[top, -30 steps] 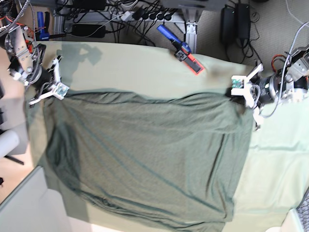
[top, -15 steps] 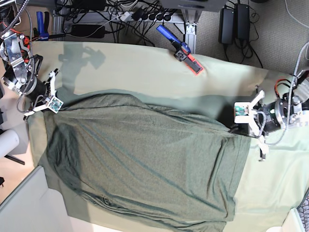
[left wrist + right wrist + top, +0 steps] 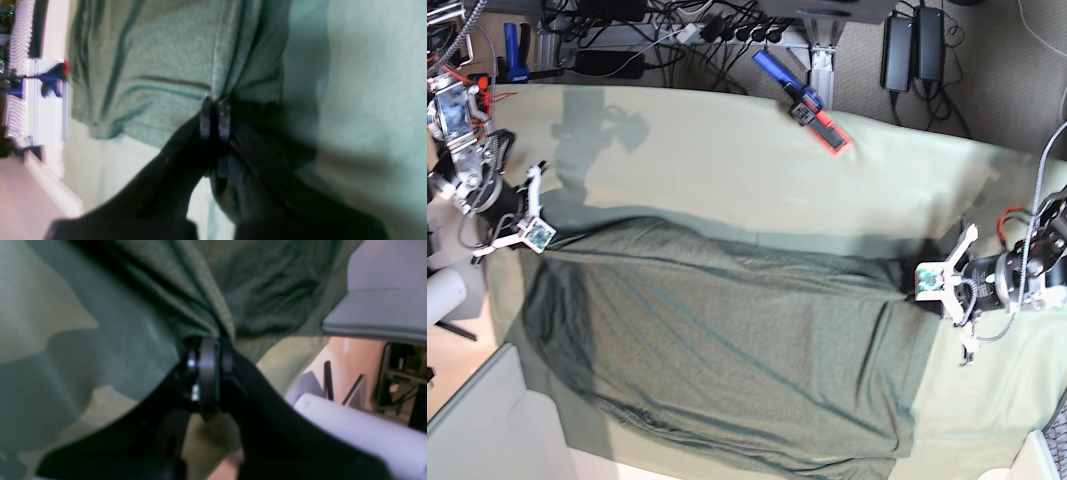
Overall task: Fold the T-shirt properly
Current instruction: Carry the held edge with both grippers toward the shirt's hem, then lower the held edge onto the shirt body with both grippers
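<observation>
The dark olive-green T-shirt (image 3: 727,350) lies spread over the front half of the table, its far edge lifted at both corners. My left gripper (image 3: 924,288), on the right of the base view, is shut on the shirt's far right corner. In the left wrist view the gripper (image 3: 214,103) pinches a bunched fold of the shirt (image 3: 160,66). My right gripper (image 3: 527,232), on the left of the base view, is shut on the far left corner. In the right wrist view the gripper (image 3: 210,351) clamps the gathered shirt fabric (image 3: 267,283).
The pale mint table cloth (image 3: 727,160) covers the table. A blue and red tool (image 3: 805,102) lies at the back edge. Cables and power bricks (image 3: 912,45) lie behind the table. A white roll (image 3: 442,295) and a grey panel (image 3: 477,420) are at the front left.
Both grippers have moved toward the table's front with the shirt's far corners held. The far edge has come forward with them and more bare table cloth shows behind the shirt.
</observation>
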Controlling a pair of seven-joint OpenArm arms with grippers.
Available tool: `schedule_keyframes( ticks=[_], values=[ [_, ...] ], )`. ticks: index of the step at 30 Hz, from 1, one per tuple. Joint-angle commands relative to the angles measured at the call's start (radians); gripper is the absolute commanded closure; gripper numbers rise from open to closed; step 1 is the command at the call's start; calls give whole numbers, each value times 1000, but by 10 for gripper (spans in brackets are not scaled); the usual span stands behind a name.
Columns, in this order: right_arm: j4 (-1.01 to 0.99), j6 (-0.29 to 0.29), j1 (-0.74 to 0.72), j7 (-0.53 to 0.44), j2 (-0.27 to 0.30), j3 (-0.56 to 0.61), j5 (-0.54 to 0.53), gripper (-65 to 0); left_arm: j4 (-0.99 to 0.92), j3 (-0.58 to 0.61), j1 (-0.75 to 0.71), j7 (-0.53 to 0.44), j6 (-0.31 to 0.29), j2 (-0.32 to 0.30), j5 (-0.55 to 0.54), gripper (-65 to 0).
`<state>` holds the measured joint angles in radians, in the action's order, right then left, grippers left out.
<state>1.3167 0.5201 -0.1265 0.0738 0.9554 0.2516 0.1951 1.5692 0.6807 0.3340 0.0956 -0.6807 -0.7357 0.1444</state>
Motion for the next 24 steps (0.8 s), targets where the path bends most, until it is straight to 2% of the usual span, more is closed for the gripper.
schedule_keyframes(
  ticks=[1,8,14,24],
  values=[
    [-2,8,-29,-7,18,-14,5,0,-9,-13,40,-30,-15,-4,-6,0],
    [-73,8,-89,-14,-31,-14,11,0,-121,-13,121,-49,-17,40,-6,0],
    [-98,8,-134,-14,-56,-14,30,0,-212,-12,185,-135,-17,48,-5,0],
    [-159,8,-192,-26,-79,65,37,0,-397,-11,261,-137,-17,156,11,0]
  ],
)
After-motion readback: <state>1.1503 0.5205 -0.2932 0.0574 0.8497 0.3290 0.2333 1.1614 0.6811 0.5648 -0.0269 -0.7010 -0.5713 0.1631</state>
